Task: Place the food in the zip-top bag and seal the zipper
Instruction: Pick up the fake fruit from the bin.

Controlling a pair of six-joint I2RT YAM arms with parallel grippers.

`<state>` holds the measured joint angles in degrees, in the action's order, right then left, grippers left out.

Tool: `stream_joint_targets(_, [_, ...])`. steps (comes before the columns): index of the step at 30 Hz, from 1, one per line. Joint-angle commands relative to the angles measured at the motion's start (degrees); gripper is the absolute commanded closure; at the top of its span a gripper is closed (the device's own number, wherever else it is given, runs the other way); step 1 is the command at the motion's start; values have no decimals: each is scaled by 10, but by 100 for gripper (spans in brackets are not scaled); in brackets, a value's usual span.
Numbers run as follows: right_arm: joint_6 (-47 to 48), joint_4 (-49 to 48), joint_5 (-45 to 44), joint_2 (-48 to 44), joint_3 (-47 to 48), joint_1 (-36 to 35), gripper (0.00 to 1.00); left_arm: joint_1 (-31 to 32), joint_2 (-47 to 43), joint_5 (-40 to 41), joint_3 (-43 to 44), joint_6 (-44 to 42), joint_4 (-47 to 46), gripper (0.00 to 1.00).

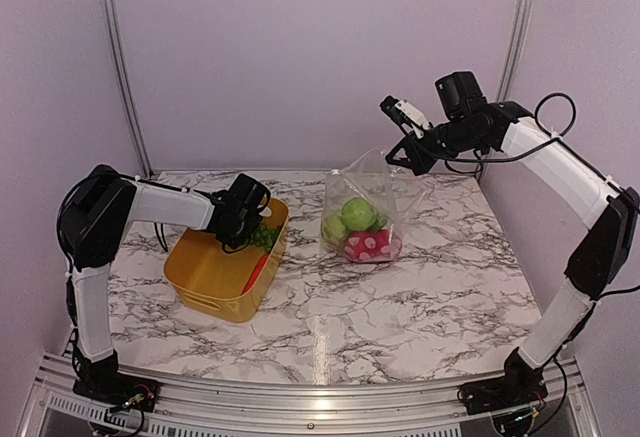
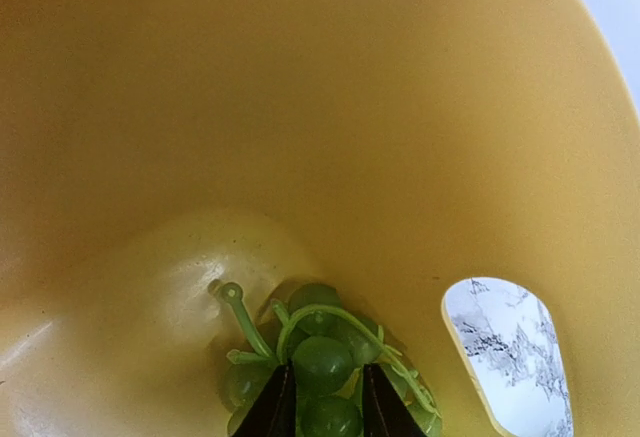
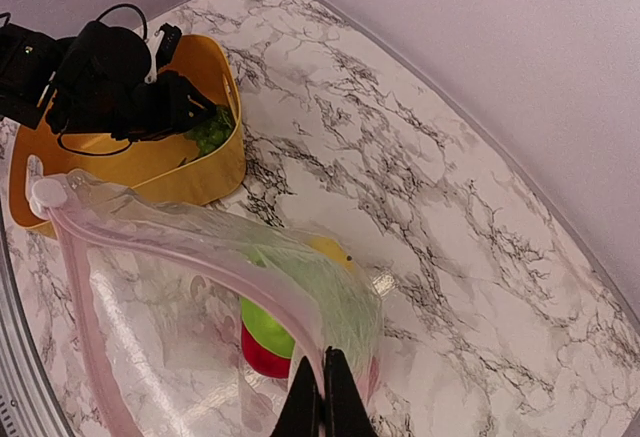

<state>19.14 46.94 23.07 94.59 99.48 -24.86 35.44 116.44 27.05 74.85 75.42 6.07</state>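
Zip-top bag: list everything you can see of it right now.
The zip-top bag is clear, crinkly plastic with a pale pink zipper along its mouth and a white tab at one end. The mouth gapes open. The right gripper holds it upright, jaws shut on the mouth edge, its bottom resting on the marble table. Inside lie green, red and yellow food pieces. It stands apart from the yellow bin.

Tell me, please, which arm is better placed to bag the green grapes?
Left: the left gripper is closing on the green grapes inside the yellow bin, while the right gripper holds the zip-top bag by its mouth.
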Motion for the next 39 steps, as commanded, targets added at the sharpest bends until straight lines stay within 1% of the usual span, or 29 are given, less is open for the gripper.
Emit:
stream_joint_targets(1, [2,-8,5,-12,3,-1,100,-5,7,16,-2,-17,24,78])
stream_joint_targets(4, [2,-7,5,-10,4,-1,100,-5,-4,18,-9,-28,18,88])
stream_joint_targets(7, [1,-6,6,-7,7,-1,100,-5,-24,25,-22,-40,9,95])
stream_joint_targets(8, [1,-6,6,-6,7,-1,100,-5,-31,29,-26,-43,8,99])
stream_joint_targets(9, [1,-5,5,-6,9,-1,100,-5,-39,33,-29,-50,7,100])
stream_joint_targets(17, [2,-4,1,-5,12,-1,100,9,-121,78,-37,-133,5,100])
stream_joint_targets(26, [2,2,3,-1,28,-1,100,42,-215,74,-27,-276,-43,100])
stream_joint_targets(28, [2,4,4,0,34,-2,100,51,-233,66,-22,-316,-53,100])
stream_joint_targets(30, [0,5,5,2,37,-2,100,57,-252,49,-23,-349,-87,100])
stream_joint_targets(39, [-3,6,8,7,40,-3,100,87,-321,-26,7,-425,-139,100])
